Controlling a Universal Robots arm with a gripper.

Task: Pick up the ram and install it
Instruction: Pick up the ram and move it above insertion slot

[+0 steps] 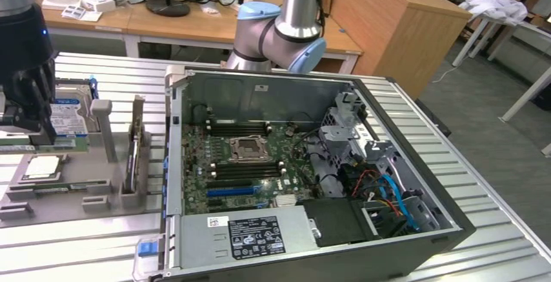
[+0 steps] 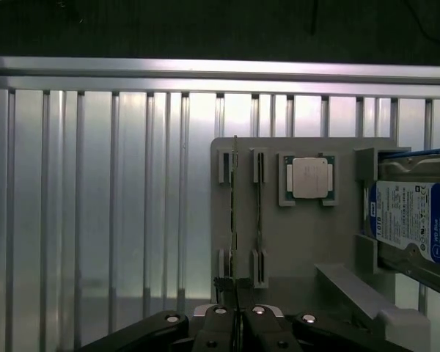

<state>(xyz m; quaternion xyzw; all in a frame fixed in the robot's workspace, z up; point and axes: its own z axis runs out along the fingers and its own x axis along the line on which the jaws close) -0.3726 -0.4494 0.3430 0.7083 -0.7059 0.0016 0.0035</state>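
Over the grey parts holder (image 2: 293, 249), the gripper (image 2: 235, 326) is clamped tight on the ram (image 2: 235, 220). The ram runs edge-on out from between its fingertips, near the processor (image 2: 309, 178) and hard drive (image 2: 414, 220). In the exterior view the green stick looks raised just clear of its holder slots, so the pick-up seems done. The open computer case (image 1: 258, 95) stands well apart toward the exterior view's right, and seating the ram in the motherboard (image 1: 245, 159) is not yet done.

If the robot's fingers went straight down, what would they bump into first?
Probably the grey tray: the gripper, shut on the ram, hangs above it pointing down. Depth is hard to judge.
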